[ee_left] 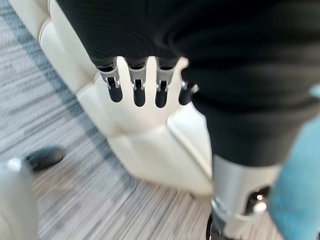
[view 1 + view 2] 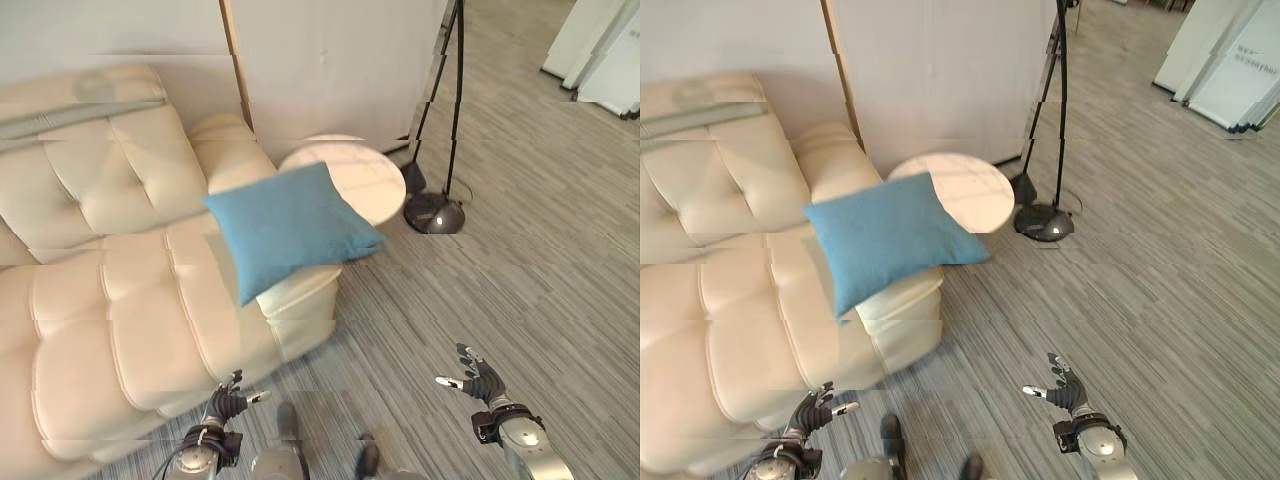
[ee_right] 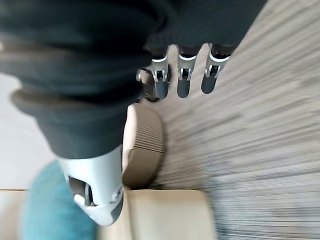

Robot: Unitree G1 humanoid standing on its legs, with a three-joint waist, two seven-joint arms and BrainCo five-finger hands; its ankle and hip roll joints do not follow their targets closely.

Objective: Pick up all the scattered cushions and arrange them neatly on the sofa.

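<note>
- Closest in, the left hand (image 2: 228, 403) hangs low right by the front edge of the sofa (image 2: 110, 330), fingers loose and relaxed, nothing in it. Its wrist view has the straight fingers (image 1: 138, 94) pointing toward the cream cushioning.
- The right hand (image 2: 480, 379) is out over the grey striped floor (image 2: 520, 260), well apart from the sofa, fingers spread and relaxed, also holding nothing. Its wrist view shows the fingers (image 3: 183, 85) straight over the floor.
- Next up, the sofa seat itself: cream, tufted, glossy leather look.
- The one cushion I can see, the blue cushion (image 2: 288, 226), sits tilted at the sofa's far end, leaning over the armrest, with one corner poking out past the edge toward the side table.
- Just beside that end stands a round side table (image 2: 365, 180) with a pale top, partly hidden behind the cushion.
- A bit further, a black floor lamp stand (image 2: 435, 212) with a round base stands on the floor next to the table.
- Farthest back, a plain white wall (image 2: 330, 60) behind the sofa.
</note>
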